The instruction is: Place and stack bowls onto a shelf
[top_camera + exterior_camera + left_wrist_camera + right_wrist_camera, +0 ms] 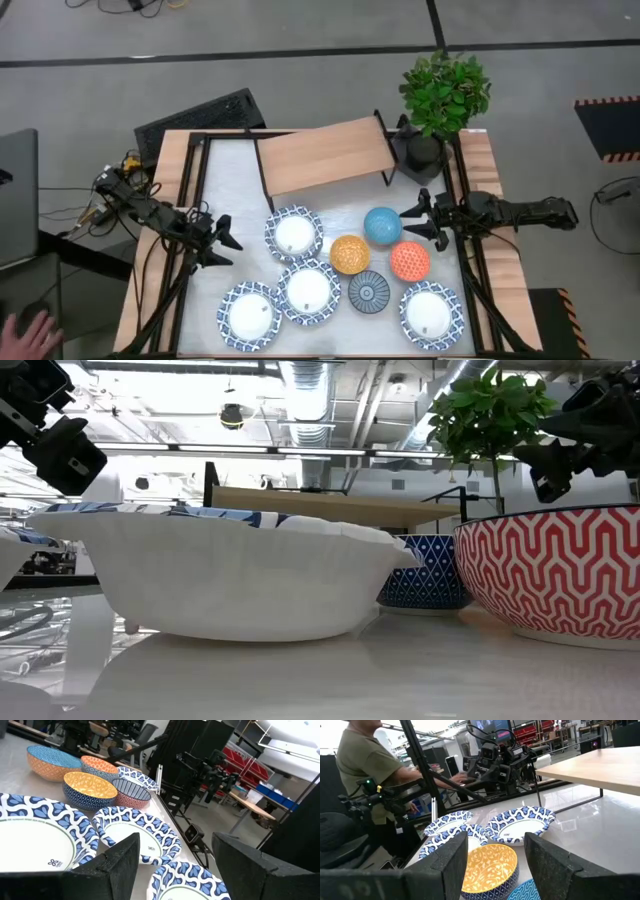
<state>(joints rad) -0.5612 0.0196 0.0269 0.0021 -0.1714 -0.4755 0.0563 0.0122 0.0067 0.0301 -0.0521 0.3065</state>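
Bowls are sitting in a loose cluster on the white table, all eight still off the shelf, which is standing bare at the far side of the tabletop. Four wide white bowls with blue patterned rims are lying toward the near and left part: one nearest the shelf, one in the middle, one at the near left and one at the near right. Among them, close together, are sitting the light blue bowl, the yellow-orange bowl, the orange-red bowl and the dark blue bowl.

A potted plant is standing just beside the shelf's right end, crowding that corner.

Left gripper is hovering over the table's left part, fingers spread and empty, pointing at the white bowls. Right gripper is hanging just right of the light blue bowl, fingers likewise spread, gripping nothing. A person's hand is showing beyond the table's left edge.
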